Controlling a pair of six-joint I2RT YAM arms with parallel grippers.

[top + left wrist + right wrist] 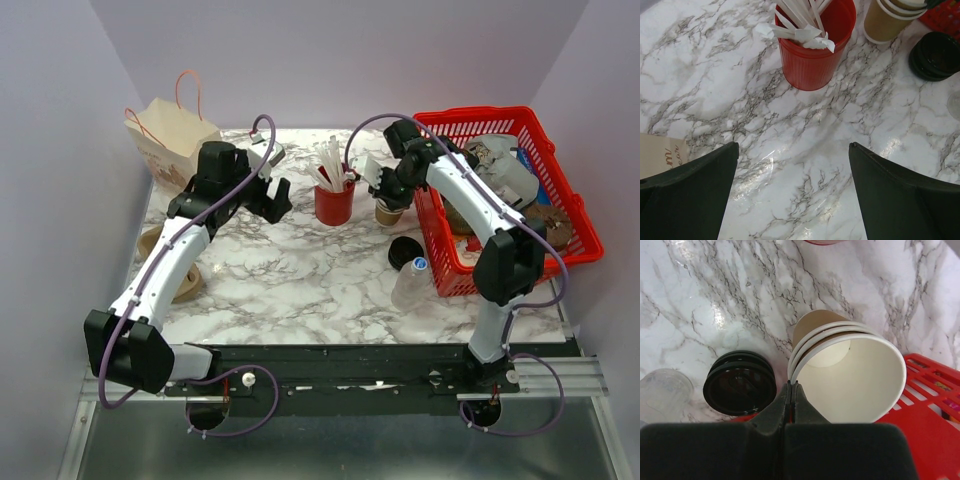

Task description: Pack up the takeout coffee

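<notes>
Bare marble [290, 270] lay open below the left gripper [793, 145] and across the front, red cup [812, 55] stood mid-table, narrow gap to tan cups [887, 25], black lids [936, 56] and clear bottle [412, 283] crowded in beside the basket [490, 113], paper bag [170, 135] filled the far-left corner.

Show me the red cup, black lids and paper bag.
red cup [814, 60]: left wrist view, its ribbed side.
black lids [740, 386]: right wrist view, top lid's middle.
paper bag [166, 140]: top view, its front face.

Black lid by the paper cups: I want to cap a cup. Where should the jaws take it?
Probably from straight above, jaws across the outer rim of the black lid. It lies flat and low on the table, offering little side wall; the paper cups crowd one side.
</notes>
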